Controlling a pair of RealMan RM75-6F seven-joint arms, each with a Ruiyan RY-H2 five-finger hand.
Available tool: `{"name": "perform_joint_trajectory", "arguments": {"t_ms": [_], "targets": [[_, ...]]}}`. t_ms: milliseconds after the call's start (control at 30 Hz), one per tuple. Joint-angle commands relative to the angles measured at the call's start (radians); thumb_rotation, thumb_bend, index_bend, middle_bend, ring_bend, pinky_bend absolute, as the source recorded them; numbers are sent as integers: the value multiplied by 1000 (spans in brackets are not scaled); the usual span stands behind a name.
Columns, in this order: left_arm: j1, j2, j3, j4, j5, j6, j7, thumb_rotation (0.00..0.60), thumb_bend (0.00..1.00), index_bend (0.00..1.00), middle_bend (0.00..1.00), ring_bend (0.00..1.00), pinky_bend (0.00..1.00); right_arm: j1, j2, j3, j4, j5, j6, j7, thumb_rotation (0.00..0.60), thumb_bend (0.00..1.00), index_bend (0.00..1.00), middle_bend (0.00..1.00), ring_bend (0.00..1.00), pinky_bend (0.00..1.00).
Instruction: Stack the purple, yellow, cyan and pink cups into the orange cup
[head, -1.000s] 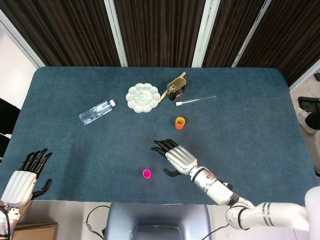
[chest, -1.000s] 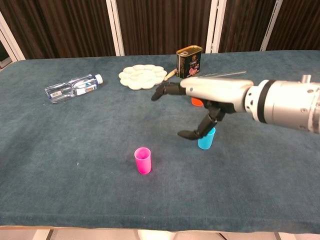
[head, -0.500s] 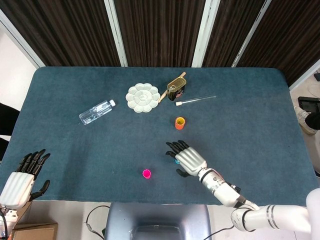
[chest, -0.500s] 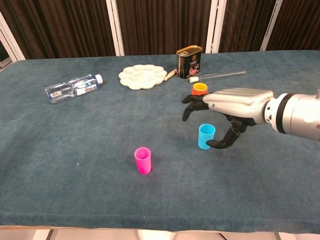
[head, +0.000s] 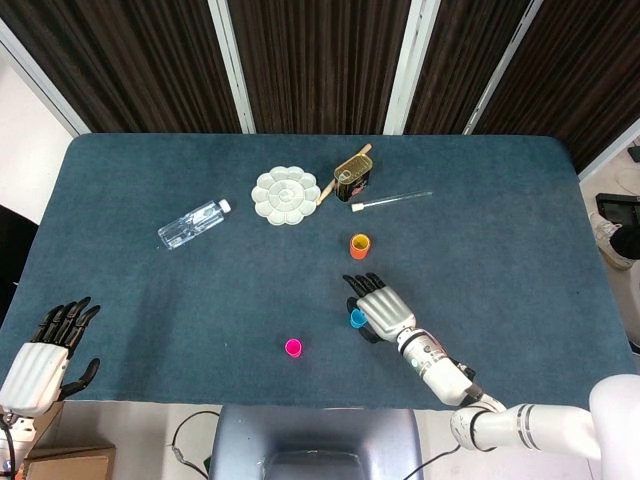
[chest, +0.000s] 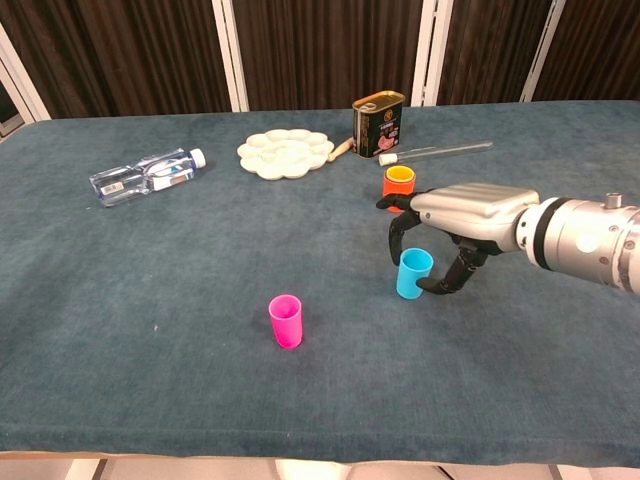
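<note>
- Right hand (chest: 462, 213): poised over the cyan cup (chest: 412, 273), fingers curved down on the cup's far side, thumb at its right side. Contact cannot be confirmed; the cup stands upright on the table (chest: 150, 290), not lifted.
- In the head view, the right hand (head: 384, 306) covers part of the cyan cup (head: 357, 318), which shows at the hand's 8 o'clock.
- Left hand (head: 45, 352): at the table's near-left edge, fingers spread, holding nothing; well apart from all cups.
- Orange cup (chest: 399, 185): upright, at 12 o'clock from the cyan cup, just beyond the right hand. In the head view the orange cup (head: 360, 245) is clear of the hand.
- Pink cup (chest: 286, 320): upright, at 8 o'clock from the cyan cup, standing alone.
- Test tube (chest: 436, 152): lies flat at 1 o'clock from the orange cup.
- Tin (chest: 378, 124): upright, at 12 o'clock from the orange cup, with a wooden handle (head: 364, 151) behind it.
- Palette (chest: 286, 153): just left of the tin.
- Bottle (chest: 147, 175): lies on its side, far left.
- Nothing lies between the cyan and orange cups except the right hand's fingers.
</note>
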Motion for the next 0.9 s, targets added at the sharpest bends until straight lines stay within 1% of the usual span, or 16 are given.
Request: {"name": "perform_joint_trajectory", "arguments": {"t_ms": [33, 133, 267, 367, 400, 467, 500, 600, 700, 767, 900], "targets": [[0, 0, 0, 1, 1, 0, 0, 600, 397, 0, 0, 0, 95, -6, -11, 1, 10, 7, 25, -20, 600, 476, 573, 10, 0, 0], [0, 0, -1, 2, 2, 3, -1, 600, 398, 0, 0, 0, 94, -12, -12, 7, 6, 19, 46, -31, 600, 476, 609, 34, 0, 0], [1, -1, 0, 1, 1, 2, 2, 600, 398, 0, 0, 0, 94, -14, -2, 28, -7, 28, 65, -28, 600, 476, 624, 49, 0, 0], [0, -2, 0, -1, -1, -1, 6, 600, 398, 0, 0, 0, 94, -11, -6, 90, -6, 24, 114, 4, 600, 476, 624, 54, 0, 0], [0, -3, 0, -1, -2, -4, 8, 600, 398, 0, 0, 0, 94, -6, -19, 123, 15, 16, 144, 15, 600, 476, 624, 58, 0, 0], [-2, -4, -1, -2, -5, -9, 12, 600, 398, 0, 0, 0, 95, 12, -46, 166, 72, 12, 176, 13, 600, 476, 624, 68, 0, 0], [-3, -6, -1, -2, -6, -11, 16, 600, 399, 0, 0, 0, 95, 30, -66, 191, 124, 21, 185, -3, 600, 476, 624, 70, 0, 0], [-4, -8, -2, -2, -6, -13, 22, 600, 399, 0, 0, 0, 95, 84, -121, 245, 264, 79, 163, -45, 600, 476, 625, 72, 0, 0], [-6, -10, -1, -3, -8, -18, 26, 600, 398, 0, 0, 0, 94, 126, -170, 293, 369, 157, 112, -53, 600, 476, 626, 73, 0, 0], [-7, -9, -2, -2, -11, -22, 26, 600, 398, 0, 0, 0, 94, 146, -197, 308, 420, 185, 90, -52, 600, 476, 626, 73, 0, 0], [-9, -8, -7, -1, -21, -26, 22, 600, 398, 0, 0, 0, 94, 159, -229, 302, 476, 190, 67, -44, 600, 476, 626, 73, 0, 0]]}}
